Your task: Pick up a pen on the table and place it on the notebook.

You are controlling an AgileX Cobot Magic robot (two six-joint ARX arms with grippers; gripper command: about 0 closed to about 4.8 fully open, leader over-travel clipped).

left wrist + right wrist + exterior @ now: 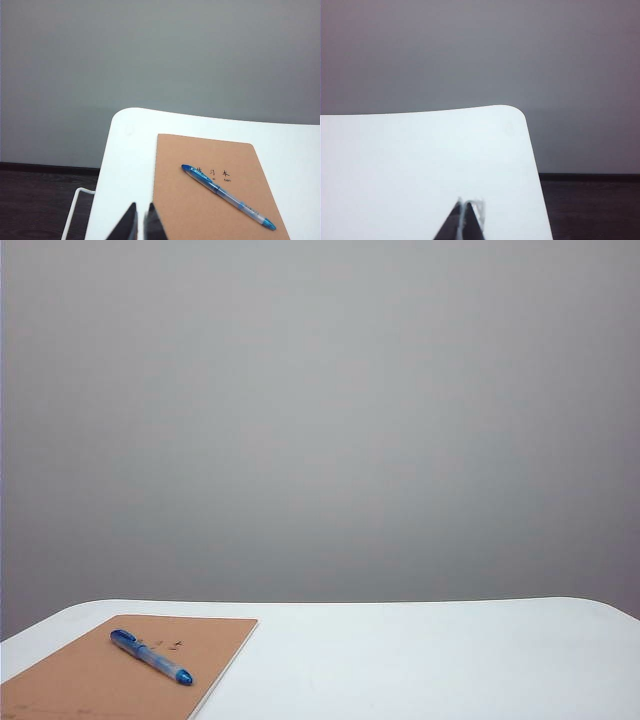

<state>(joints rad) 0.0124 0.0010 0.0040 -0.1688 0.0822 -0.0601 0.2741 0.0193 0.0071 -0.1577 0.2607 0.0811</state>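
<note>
The blue pen (152, 657) lies slantwise on the tan notebook (90, 685), which sits at the near left of the white table (420, 660). In the left wrist view the pen (227, 196) rests across the notebook (190, 220) just below its printed characters, dark clip end farther away. My left gripper (142, 207) is held high beside the notebook's edge, well short of the pen, jaws together and holding nothing. My right gripper (462, 204) is shut and empty over bare table (420, 160). Neither gripper shows in the exterior view.
A white wire frame (75, 210) stands off the table's edge over the dark floor (40, 205). The table's rounded corner (519, 114) and dark floor (590, 210) lie beyond the right gripper. A plain grey wall backs the table.
</note>
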